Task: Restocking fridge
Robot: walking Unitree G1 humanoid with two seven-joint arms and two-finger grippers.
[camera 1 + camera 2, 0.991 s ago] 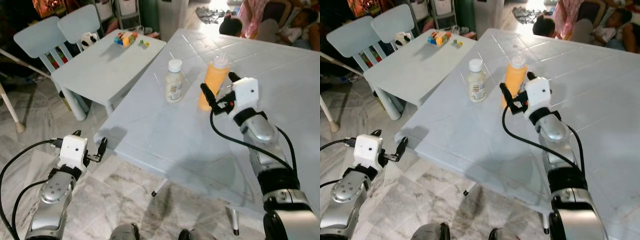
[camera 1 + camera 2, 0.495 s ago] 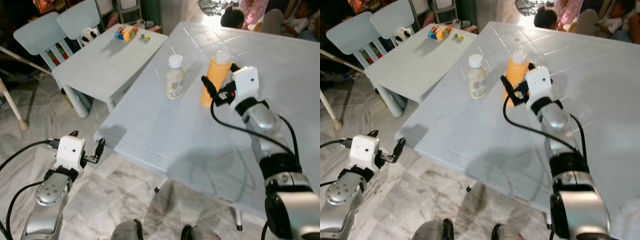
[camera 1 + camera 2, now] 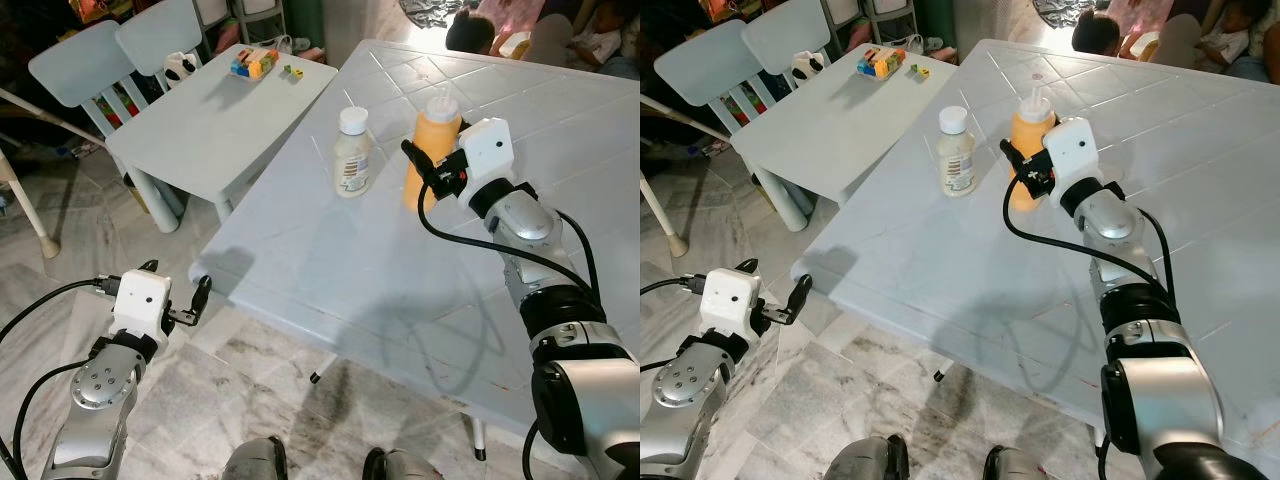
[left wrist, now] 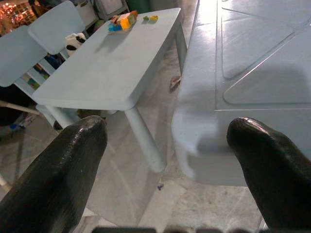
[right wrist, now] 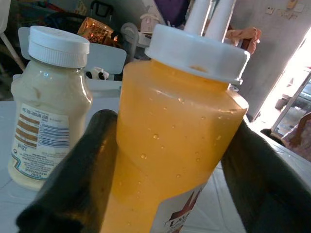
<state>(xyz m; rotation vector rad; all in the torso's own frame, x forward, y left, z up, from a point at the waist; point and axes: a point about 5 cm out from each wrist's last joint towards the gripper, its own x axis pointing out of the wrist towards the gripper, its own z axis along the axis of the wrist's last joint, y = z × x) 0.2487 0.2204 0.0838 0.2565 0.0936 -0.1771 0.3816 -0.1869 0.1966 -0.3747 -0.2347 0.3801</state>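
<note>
Broadly, a pale blue tiled table (image 3: 330,270) spreads ahead of the robot, with a lower pale blue children's table (image 3: 215,125) beside it on the robot's left and two pale blue chairs (image 3: 75,70) beyond that; the floor (image 3: 250,400) is grey marble. On the big table an orange squeeze bottle (image 3: 432,140) with a white nozzle cap stands upright, and a cream-coloured jar with a white lid (image 3: 352,153) stands just beside it, to the robot's left. Over the table the right gripper (image 3: 428,178) is at the orange bottle with its black fingers (image 5: 82,179) spread to either side of the bottle's body, close against it. Down near the table's corner the left gripper (image 3: 178,300) hangs above the floor, fingers (image 4: 58,179) spread apart. Small coloured toy blocks (image 3: 252,65) lie on the children's table
</note>
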